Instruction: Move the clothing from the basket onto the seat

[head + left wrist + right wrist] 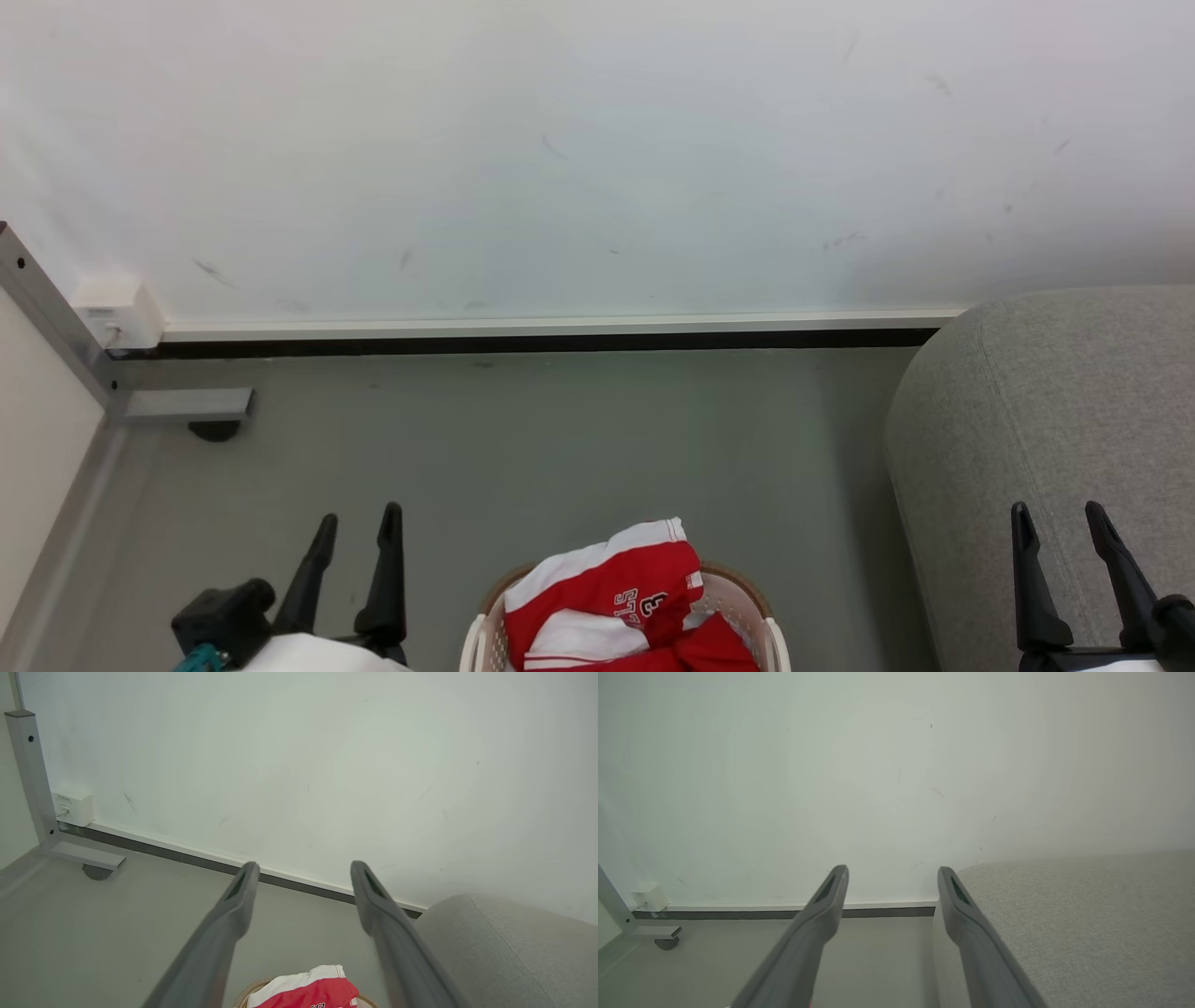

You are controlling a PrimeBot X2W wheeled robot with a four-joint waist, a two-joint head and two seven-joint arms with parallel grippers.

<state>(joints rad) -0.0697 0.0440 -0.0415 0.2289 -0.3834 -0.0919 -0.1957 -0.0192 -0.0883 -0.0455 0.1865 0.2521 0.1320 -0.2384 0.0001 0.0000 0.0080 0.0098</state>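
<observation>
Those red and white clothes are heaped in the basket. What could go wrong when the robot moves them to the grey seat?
1. The clothing is a loose, crumpled heap; the open left end effector may pinch only one fold, and a garment could slip onto the floor before reaching the seat.
2. Fabric rises over the basket at its far rim, so a pull might snag there and drag or tip the basket.

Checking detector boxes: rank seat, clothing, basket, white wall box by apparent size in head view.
1. seat
2. clothing and basket: unsure, both cut off by the frame, clothing covers most of the basket
3. white wall box
</observation>
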